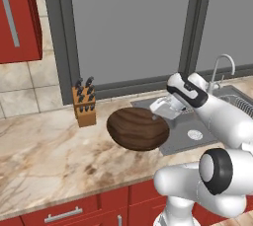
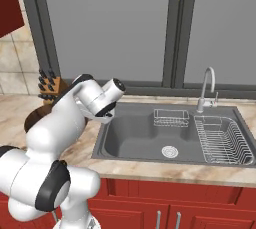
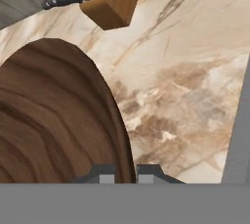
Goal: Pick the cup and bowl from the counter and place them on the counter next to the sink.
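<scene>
The dark-brown wood-grain bowl point(image 1: 137, 129) hangs tilted just over the tan marble counter point(image 1: 49, 146), right beside the left edge of the grey sink point(image 1: 197, 132). My gripper point(image 1: 158, 116) is shut on the bowl's right rim. In the hand view the bowl point(image 3: 49, 120) spreads across the left side, and its rim runs down between the gripper point(image 3: 126, 175) fingertips point(image 3: 106, 175). From the right base view my arm covers most of the bowl point(image 2: 34, 119). The cup is out of view.
A wooden knife block point(image 1: 85, 102) stands on the counter behind and left of the bowl, against the window frame. The sink point(image 2: 170, 133) has wire racks point(image 2: 220, 140) in its right basin and a curved chrome tap point(image 2: 207, 89) behind. Bare counter point(image 3: 185, 71) lies under the hand.
</scene>
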